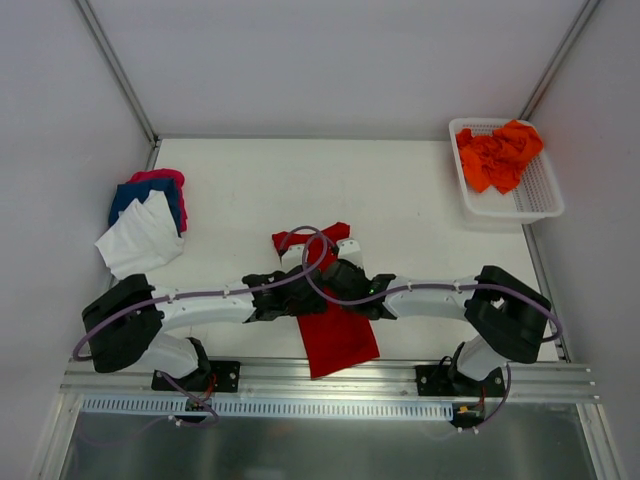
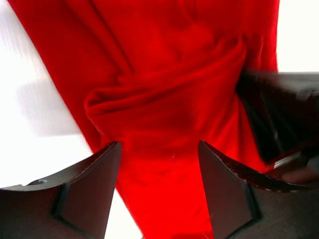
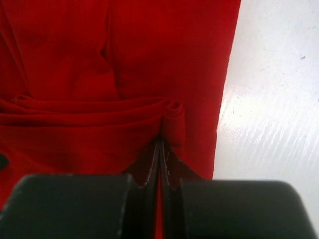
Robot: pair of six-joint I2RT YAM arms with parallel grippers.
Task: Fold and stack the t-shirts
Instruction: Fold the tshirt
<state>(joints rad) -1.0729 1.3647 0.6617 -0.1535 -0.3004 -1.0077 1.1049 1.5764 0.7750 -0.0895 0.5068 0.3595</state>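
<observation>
A deep red t-shirt (image 1: 338, 340) lies in the middle of the table, one end bunched under both grippers and the other spread toward the near edge. My right gripper (image 3: 160, 143) is shut on a raised fold of the red t-shirt (image 3: 75, 74), close to its right-hand edge. My left gripper (image 2: 159, 144) is open just above the red cloth (image 2: 164, 99), its fingers straddling a wrinkled ridge. In the top view the left gripper (image 1: 300, 298) and right gripper (image 1: 338, 284) nearly meet. White (image 1: 140, 242), blue (image 1: 143, 195) and pink (image 1: 165, 177) t-shirts are piled at the far left.
A white mesh basket (image 1: 545, 200) at the back right holds crumpled orange t-shirts (image 1: 498, 155). Bare white table (image 3: 271, 99) lies right of the red cloth. A metal rail (image 1: 330, 375) runs along the near edge, and purple cables loop over both arms.
</observation>
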